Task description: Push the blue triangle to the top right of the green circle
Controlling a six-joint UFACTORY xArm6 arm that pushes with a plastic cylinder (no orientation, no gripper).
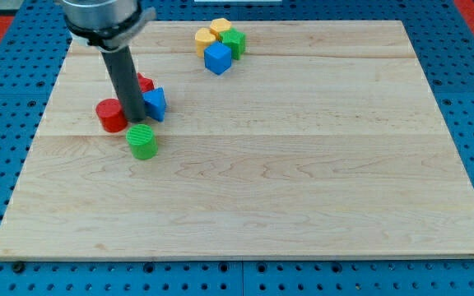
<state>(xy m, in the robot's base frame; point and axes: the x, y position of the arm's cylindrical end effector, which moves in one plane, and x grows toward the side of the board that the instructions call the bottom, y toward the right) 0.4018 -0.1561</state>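
Status at this frame, everything placed relative to the green ribbed circular block [142, 141] on the pale wooden board [303, 181].

No gripper on this arm, so nothing to open or close: just the straight dark rod. My tip [135, 120] sat on the board directly above the green circle toward the view's top, close to it but I couldn't tell if it touched.

The blue triangular block [155, 104] was up and slightly to the view's right of the green circle, near it, not touching. Tip was pressed against or just beside the triangle's left edge; contact looked likely but the rod hid the seam.

Progress, my read: mostly done. The triangle already lay in the top-right quadrant of the green circle. What was left looked like a small nudge further to the view's right to make the offset clearly diagonal rather than nearly straight up. The tip was on the correct side for that push.

Clutter near the green circle:
- red cylindrical block [111, 115], up and to the left, just beside the rod
- second red block [145, 82], shape unclear, partly behind the rod, further up, touching or nearly touching the triangle

Well apart, far up and right of the green circle: a cluster of two yellow blocks [212, 34], a green block [235, 41], and a blue cube [217, 58]. Not in the way.
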